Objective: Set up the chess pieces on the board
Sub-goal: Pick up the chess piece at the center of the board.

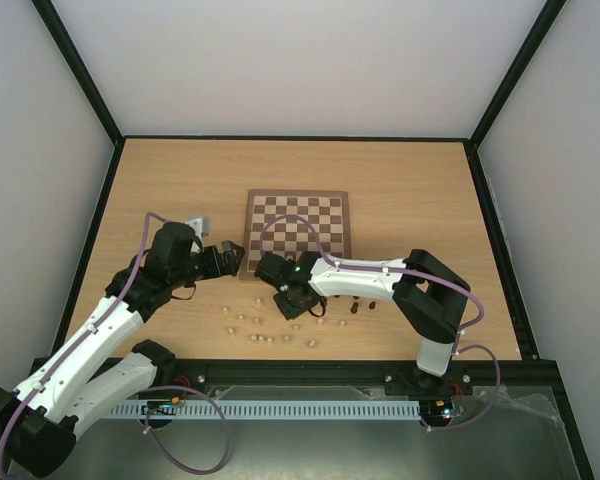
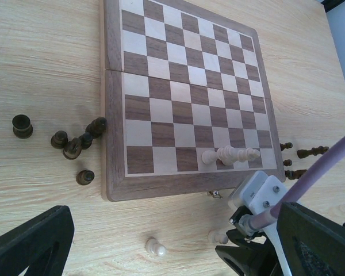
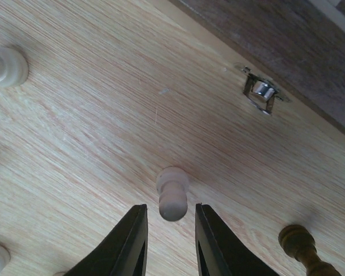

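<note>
The left gripper [image 2: 172, 233] hangs over the tabletop [image 2: 46, 57] by the near left corner of the board [image 2: 190, 98]. Its jaws are spread wide with nothing between them. In the left wrist view, a cluster of dark pieces [image 2: 75, 142] lies on the table just left of the board, and one of them leans against the border. A squat dark piece [image 2: 22, 126] stands apart, farther left. On the board's nearest row, a few pale pieces [image 2: 230, 154] stand upright, close to one another. Several pale pieces stand on the table in front of the board.

Further right, the right gripper [image 3: 169, 208] is low over the table just in front of the board's near edge, close to its metal clasp [image 3: 263, 92]. Its jaws are slightly apart, one on each side of a pale pawn [image 3: 172, 192], with a thin gap showing on both sides. A dark pawn [image 3: 302, 244] stands just to the right of the fingers.
</note>
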Available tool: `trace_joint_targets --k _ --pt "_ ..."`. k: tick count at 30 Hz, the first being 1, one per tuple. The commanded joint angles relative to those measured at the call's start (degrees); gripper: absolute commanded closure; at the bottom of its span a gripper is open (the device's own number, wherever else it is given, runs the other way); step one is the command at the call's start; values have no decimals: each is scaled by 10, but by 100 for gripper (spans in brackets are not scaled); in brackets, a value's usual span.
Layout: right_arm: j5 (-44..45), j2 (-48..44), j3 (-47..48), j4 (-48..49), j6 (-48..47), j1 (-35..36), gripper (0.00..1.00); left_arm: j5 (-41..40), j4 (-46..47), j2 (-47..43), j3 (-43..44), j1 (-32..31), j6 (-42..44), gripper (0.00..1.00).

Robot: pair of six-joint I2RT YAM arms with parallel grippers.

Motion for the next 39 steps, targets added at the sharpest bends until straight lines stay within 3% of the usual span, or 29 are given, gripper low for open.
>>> trace_joint_targets --k 1,7,17,30,39 --pt "-3 14 8 -5 -5 4 76 -5 4 -5 -6 3 5 1" --pt "1 15 8 3 -5 4 81 -6 3 -8 -6 3 4 0" --pt "14 21 21 1 -11 4 74 -10 4 -6 -7 3 1 1" --pt "21 24 21 -4 -15 4 87 -9 6 -6 -8 3 0 1" --pt "56 -50 104 -110 -31 4 89 -8 6 -3 -3 3 0 1"
